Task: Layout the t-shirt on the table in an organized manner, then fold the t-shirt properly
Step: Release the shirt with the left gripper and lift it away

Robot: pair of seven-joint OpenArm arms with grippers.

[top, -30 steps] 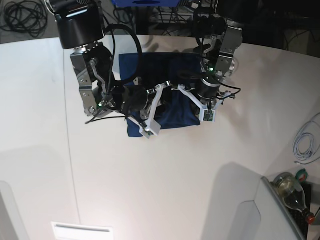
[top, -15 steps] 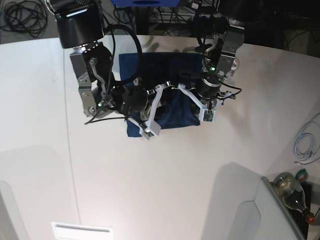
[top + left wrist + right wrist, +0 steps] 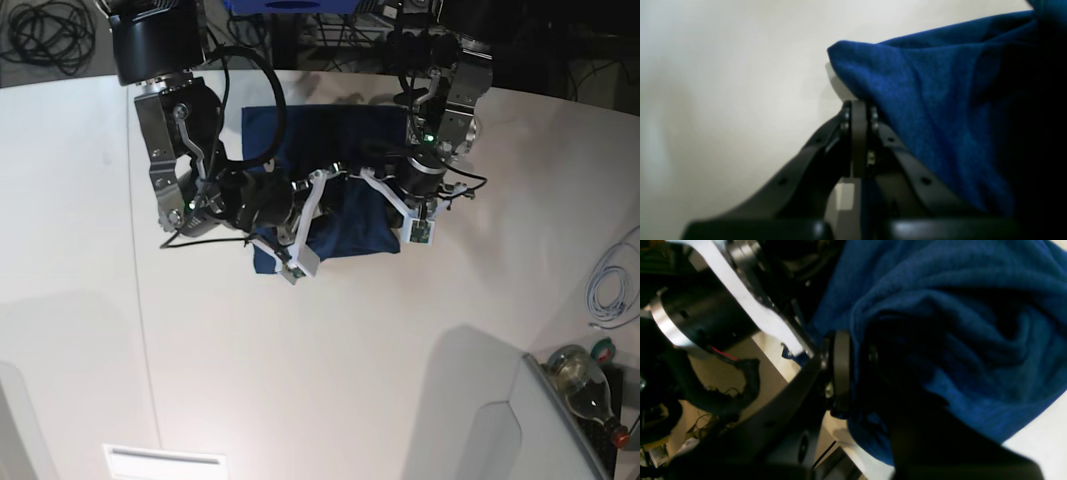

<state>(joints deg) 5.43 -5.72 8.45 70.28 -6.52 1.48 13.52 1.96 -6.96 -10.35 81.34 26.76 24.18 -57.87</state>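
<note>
Both my grippers pinch shirt [image 3: 345, 215] hem: left gripper [image 3: 858, 110] clamped on corner, right gripper [image 3: 848, 366] clamped on bunched cloth. Lift evenly, keep edge taut between us, carry fold forward over table [image 3: 330, 370].

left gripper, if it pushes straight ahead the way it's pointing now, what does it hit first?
Likely the t-shirt: navy fabric already drapes over the shut tip of the left gripper. Beyond that, only bare white table shows; depth is unclear.

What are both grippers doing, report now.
Left gripper: jaws shut on the t-shirt.
Right gripper: jaws shut on the t-shirt.
</note>
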